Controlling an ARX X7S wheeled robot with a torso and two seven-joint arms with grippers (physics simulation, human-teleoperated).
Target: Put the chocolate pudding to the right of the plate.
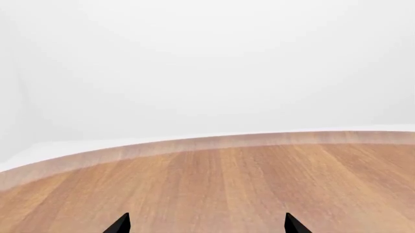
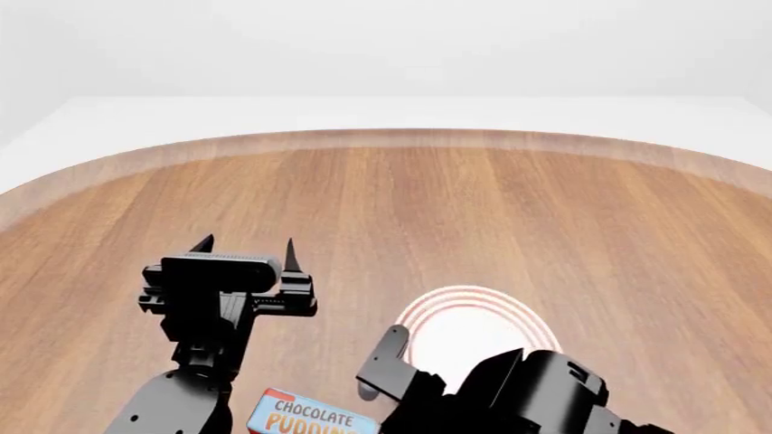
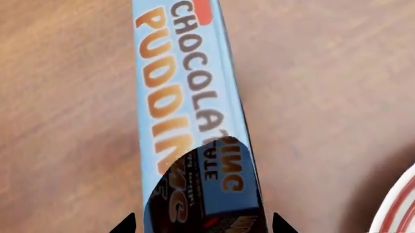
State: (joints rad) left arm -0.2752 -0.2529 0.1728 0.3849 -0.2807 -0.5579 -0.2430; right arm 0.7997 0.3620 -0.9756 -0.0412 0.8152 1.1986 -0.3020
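Note:
The chocolate pudding (image 2: pixel 306 418) lies on the wooden table at the bottom edge of the head view, left of the plate (image 2: pixel 473 327), a white plate with red rings. In the right wrist view the carton (image 3: pixel 188 111) shows its light-blue top with lettering and runs between my right gripper's (image 3: pixel 203 224) two open fingertips. A narrow gap shows on each side. The plate's rim (image 3: pixel 399 208) shows at that view's edge. My left gripper (image 2: pixel 246 246) is open and empty, raised above the table left of the carton. Its wrist view shows only bare wood.
The round wooden table (image 2: pixel 483 199) stretches ahead to its curved far edge (image 1: pixel 214 141), with a white floor and wall beyond. My right arm (image 2: pixel 543 393) covers the plate's near side in the head view.

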